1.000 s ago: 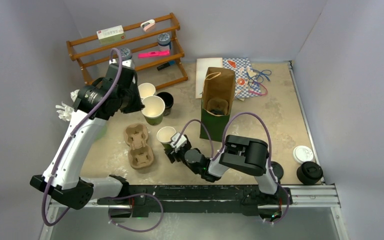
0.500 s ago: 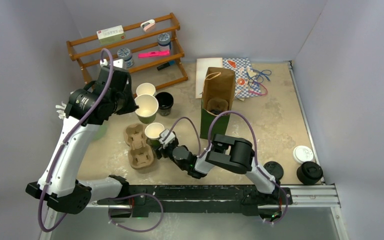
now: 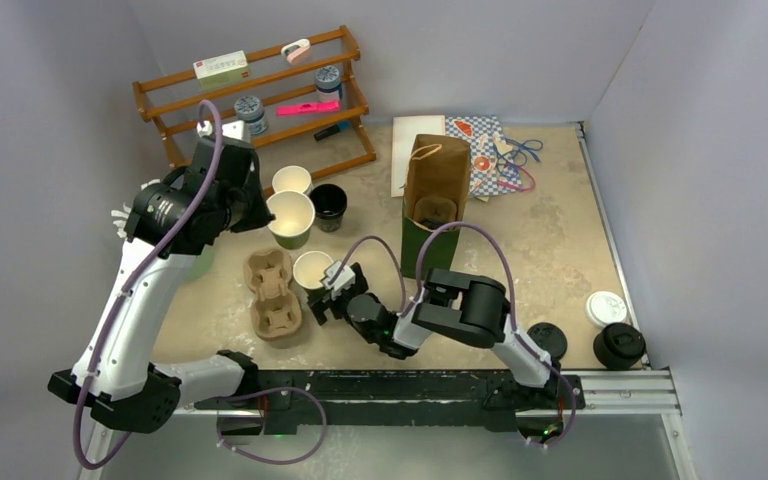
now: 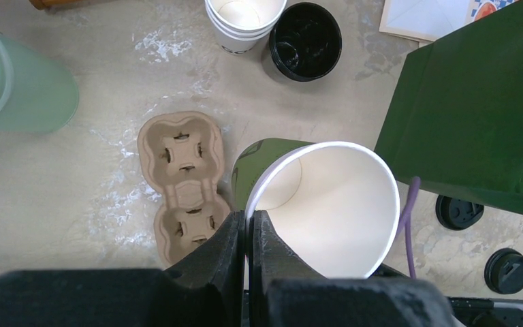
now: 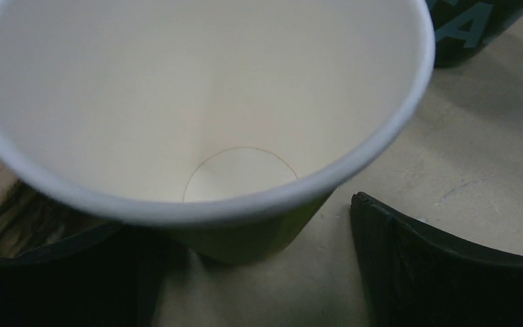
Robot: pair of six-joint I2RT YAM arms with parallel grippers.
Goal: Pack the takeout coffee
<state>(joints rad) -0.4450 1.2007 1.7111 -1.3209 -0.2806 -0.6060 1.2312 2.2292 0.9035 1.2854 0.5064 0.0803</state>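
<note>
The takeout coffee's small olive-green cup (image 3: pixel 312 268) stands lidless and white inside, right next to the cardboard carrier (image 3: pixel 272 290). My right gripper (image 3: pixel 326 297) is open around it. In the right wrist view the cup (image 5: pixel 231 136) fills the frame and the right finger (image 5: pixel 436 266) stands apart from its wall. A black sip lid (image 3: pixel 550 340) lies at the front right. My left gripper (image 4: pixel 248 219) is shut on the rim of a larger lidless green cup (image 4: pixel 327 197), held above the table behind the carrier (image 4: pixel 180 177).
A green-and-brown paper bag (image 3: pixel 435 190) stands open in the middle. A white cup (image 3: pixel 292 180) and a black cup (image 3: pixel 328 205) stand near the wooden rack (image 3: pixel 250 95). A white lid (image 3: pixel 605 307) and a stack of black lids sit front right.
My right arm slid the small cup left to the carrier's side, and its jaws have opened off it. My left arm drifted slightly left with the large cup.
</note>
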